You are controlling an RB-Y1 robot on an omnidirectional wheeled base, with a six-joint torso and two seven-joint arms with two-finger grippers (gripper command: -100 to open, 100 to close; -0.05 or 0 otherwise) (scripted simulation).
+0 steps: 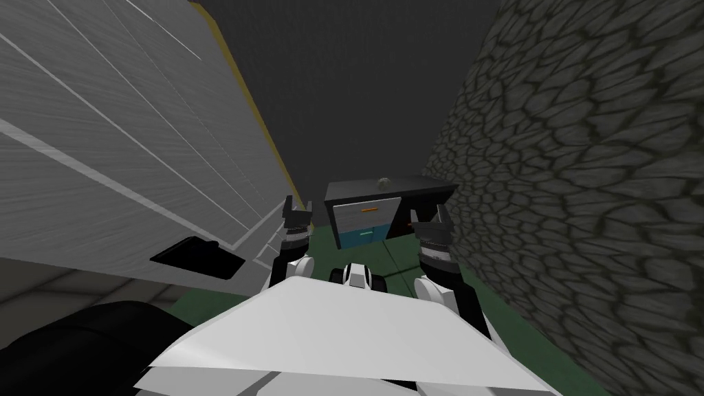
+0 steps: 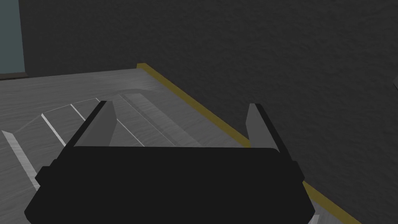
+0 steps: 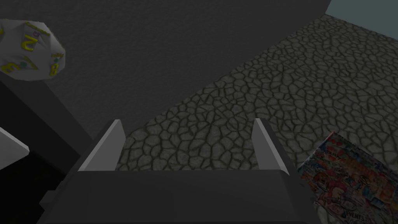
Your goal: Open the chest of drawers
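The chest of drawers (image 1: 412,199) is a dark box against the dark back wall, straight ahead of me. Its upper front (image 1: 364,213) is light grey with an orange handle (image 1: 370,208); the lower front (image 1: 363,237) is teal with a pale handle. A small ball (image 1: 383,182) rests on top, and the right wrist view shows the ball (image 3: 29,50) as white with yellow letters. My left gripper (image 1: 298,205) is open, short of the chest and to its left. My right gripper (image 1: 430,218) is open too, near the chest's right front corner. Neither touches it.
A big grey panelled surface (image 1: 137,137) with a yellow edge (image 2: 194,105) runs close along my left. A stone-patterned wall (image 1: 584,172) closes the right, with a colourful printed sheet (image 3: 349,179) on it. Green floor (image 1: 405,254) leads to the chest in a narrow lane.
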